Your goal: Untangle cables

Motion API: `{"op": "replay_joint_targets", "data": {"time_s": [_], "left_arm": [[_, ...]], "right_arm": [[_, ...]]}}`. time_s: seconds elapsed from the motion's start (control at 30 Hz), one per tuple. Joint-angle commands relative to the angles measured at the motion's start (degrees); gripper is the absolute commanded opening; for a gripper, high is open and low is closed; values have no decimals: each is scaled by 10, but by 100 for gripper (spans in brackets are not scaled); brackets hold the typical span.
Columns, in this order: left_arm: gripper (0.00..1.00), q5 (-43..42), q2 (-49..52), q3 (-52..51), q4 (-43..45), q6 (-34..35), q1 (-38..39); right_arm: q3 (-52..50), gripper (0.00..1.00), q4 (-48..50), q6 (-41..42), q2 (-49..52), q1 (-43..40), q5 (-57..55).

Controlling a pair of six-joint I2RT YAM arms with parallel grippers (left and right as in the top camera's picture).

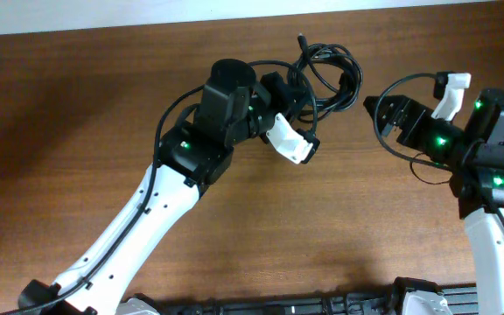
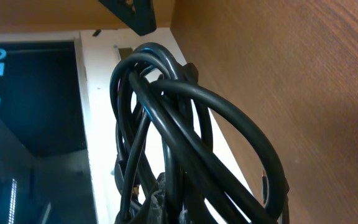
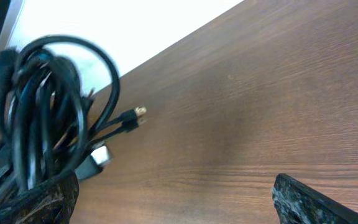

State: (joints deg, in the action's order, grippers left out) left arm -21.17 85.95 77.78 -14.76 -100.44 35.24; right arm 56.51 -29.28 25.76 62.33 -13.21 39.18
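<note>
Overhead, the left gripper (image 1: 297,115) is clenched on the cables (image 1: 332,77), a looped bundle held above the table (image 1: 348,219). The right gripper (image 3: 173,186) stands released, fingers spread wide, near them.

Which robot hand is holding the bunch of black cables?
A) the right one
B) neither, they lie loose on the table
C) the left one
C: the left gripper is shut on the cables, while the right gripper stands wide open with nothing between its fingers.
</note>
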Motion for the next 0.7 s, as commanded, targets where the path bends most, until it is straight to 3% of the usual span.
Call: {"op": "replay_joint_targets", "data": {"time_s": [0.0,0.67], "left_arm": [[0,-27,-20,6,4,-17,8],[0,-35,-21,6,-19,-34,38]], "right_arm": [[9,99,8,2,1,-7,11],[8,99,7,-32,18,-7,-28]]}}
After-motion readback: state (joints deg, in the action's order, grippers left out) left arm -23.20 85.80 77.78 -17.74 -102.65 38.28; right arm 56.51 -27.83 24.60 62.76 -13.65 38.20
